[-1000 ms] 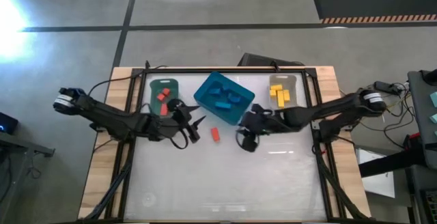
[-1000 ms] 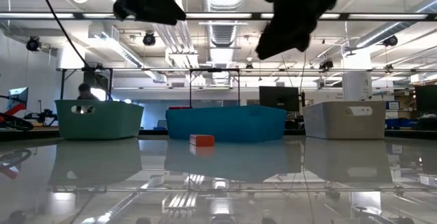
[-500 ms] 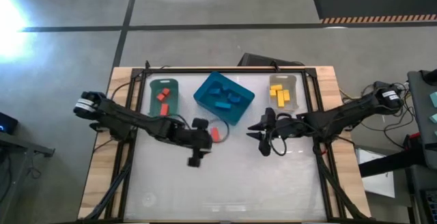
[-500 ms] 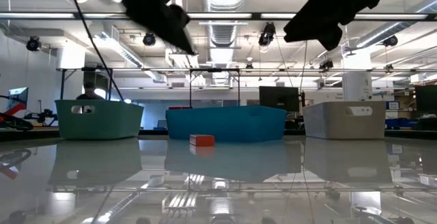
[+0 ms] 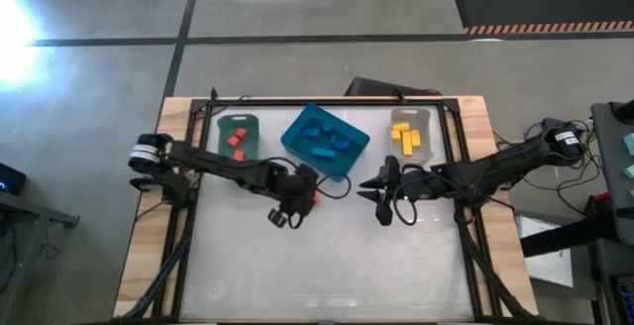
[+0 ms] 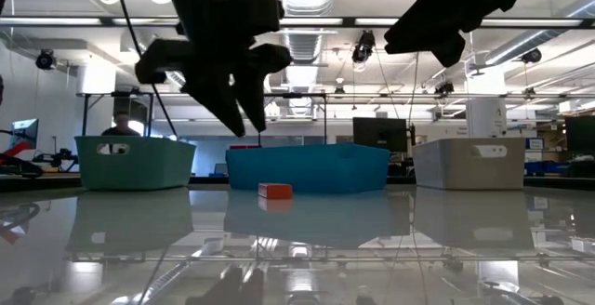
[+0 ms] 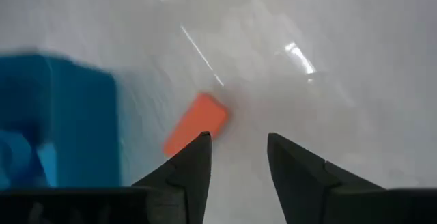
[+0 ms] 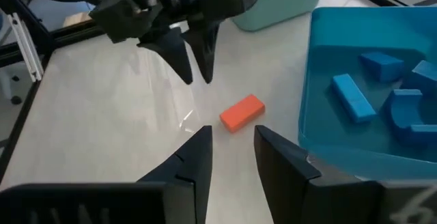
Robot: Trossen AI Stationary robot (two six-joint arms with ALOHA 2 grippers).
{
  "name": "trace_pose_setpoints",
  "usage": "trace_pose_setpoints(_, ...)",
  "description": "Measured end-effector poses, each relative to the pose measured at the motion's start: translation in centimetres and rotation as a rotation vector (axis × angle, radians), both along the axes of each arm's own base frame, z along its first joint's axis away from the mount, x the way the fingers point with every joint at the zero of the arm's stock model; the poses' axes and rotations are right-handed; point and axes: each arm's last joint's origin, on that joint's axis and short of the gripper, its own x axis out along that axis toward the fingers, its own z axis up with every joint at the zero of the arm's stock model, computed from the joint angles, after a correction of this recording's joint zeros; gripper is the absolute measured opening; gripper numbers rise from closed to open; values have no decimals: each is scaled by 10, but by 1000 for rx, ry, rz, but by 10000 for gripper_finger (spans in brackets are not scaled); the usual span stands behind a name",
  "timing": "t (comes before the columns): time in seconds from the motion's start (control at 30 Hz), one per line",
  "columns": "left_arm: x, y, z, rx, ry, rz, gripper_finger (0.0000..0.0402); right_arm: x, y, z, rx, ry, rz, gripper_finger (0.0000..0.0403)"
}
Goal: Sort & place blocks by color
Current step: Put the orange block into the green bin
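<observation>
Red bar block (image 8: 242,111) looks light, rigid, slick on glossy worktop (image 5: 327,256); left end effector (image 7: 235,157), fingers apart, hovers above—pinch across long sides.

Red-orange block (image 8: 242,111) lies on glossy white table (image 5: 327,256), just beside dark left gripper (image 5: 300,204). Blue bin (image 5: 325,143) w/ blue blocks (image 5: 322,145) close behind that gripper; green bin (image 5: 238,137) w/ red blocks (image 5: 236,139) farther back along its arm. Grey bin (image 5: 409,132) w/ yellow blocks (image 5: 405,137) behind black right gripper (image 5: 371,188). Table edge light wood.
</observation>
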Motion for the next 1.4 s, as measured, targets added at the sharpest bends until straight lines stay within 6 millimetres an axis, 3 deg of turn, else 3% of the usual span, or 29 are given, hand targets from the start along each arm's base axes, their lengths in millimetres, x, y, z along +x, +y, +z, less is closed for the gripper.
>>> trace_pose_setpoints(0.33,14,8,-13,85,-26,-143,133,0,0,-1,12,3,-7,96)
trace_pose_setpoints(0.77,16,15,-32,159,36,-272,230,0,-1,0,-2,-11,-51,93)
trace_pose_setpoints(1.13,15,14,-36,194,32,-361,233,0,-2,-2,21,-8,-69,93)
trace_pose_setpoints(1.4,19,14,-52,179,71,-376,233,-2,-2,-6,23,2,-72,93)
